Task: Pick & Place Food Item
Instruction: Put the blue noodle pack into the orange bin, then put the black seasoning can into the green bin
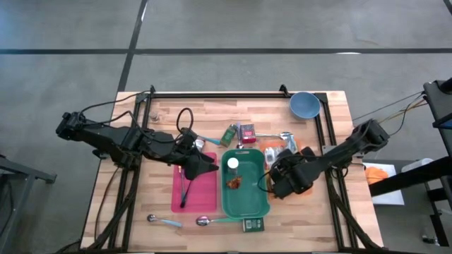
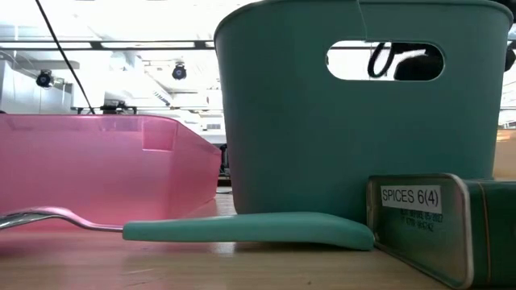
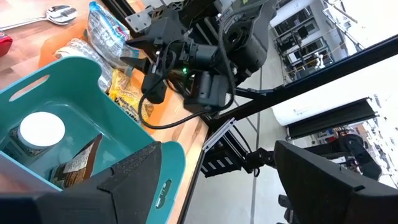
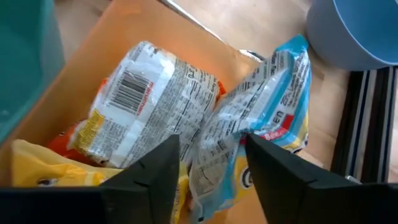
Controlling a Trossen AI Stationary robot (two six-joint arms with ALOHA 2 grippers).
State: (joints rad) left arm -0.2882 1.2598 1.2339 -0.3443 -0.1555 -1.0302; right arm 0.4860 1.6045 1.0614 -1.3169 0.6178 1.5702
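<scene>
Several food packets lie on an orange tray [image 4: 124,18] right of the teal bin [image 1: 224,201]: a white one with a barcode [image 4: 149,93], a blue-and-yellow one [image 4: 267,106] and a yellow one [image 4: 43,171]. My right gripper [image 4: 214,180] slants down over them, open, its fingers on either side of the blue-and-yellow packet's near end; I cannot tell whether they touch it. The bin holds a white-lidded jar [image 3: 41,129] and a brown packet [image 3: 78,163]. My left gripper [image 1: 212,166] hovers open at the bin's left rim, with nothing in it.
A pink bin [image 1: 205,190] stands left of the teal one. A blue bowl [image 1: 304,104] sits at the far right corner. Small boxes and a spoon lie behind the bins. Near the front edge lie teal-handled spoons [image 2: 250,228] and a spices tin [image 2: 419,217].
</scene>
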